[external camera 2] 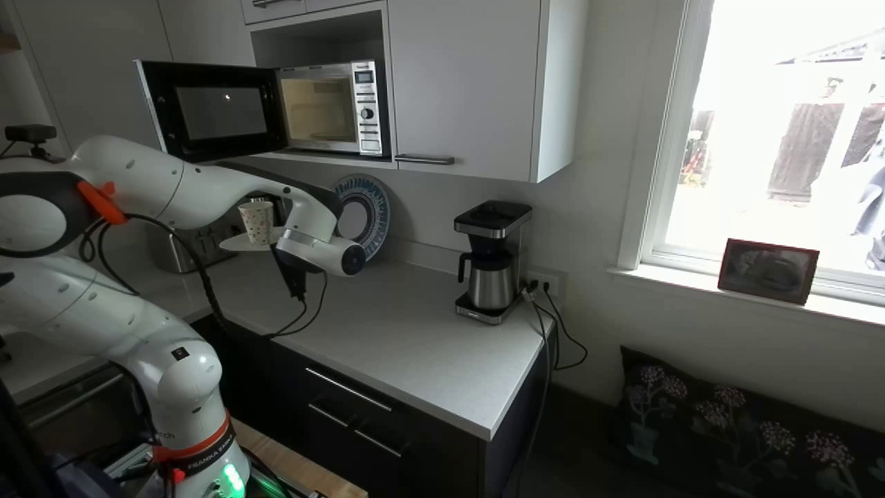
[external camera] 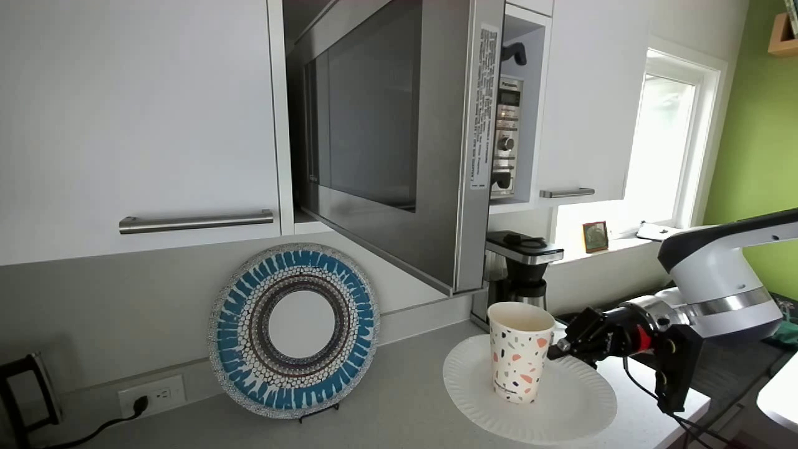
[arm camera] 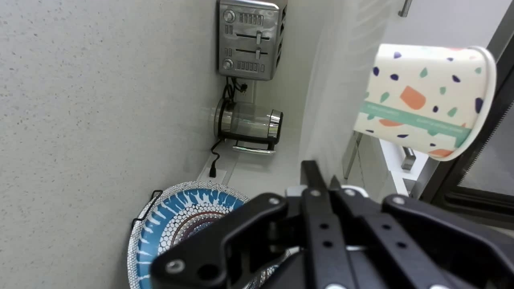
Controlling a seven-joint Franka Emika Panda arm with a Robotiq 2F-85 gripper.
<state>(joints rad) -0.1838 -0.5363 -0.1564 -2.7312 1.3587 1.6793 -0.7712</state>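
My gripper is shut on the edge of a white paper plate. In the wrist view the jaws close on the plate's blurred rim. A paper cup with coloured flecks stands upright on the plate, close to the fingertips but not gripped. In an exterior view the plate and cup are held level above the counter, and the fingers are hidden behind the arm. The cup also shows in the wrist view, turned sideways by the camera's angle. Whether it has contents is hidden.
A microwave sits in a wall cabinet, its door swung open above the plate. A blue decorated round mirror leans on the wall. A coffee maker stands on the counter. A toaster and glass kettle stand further along.
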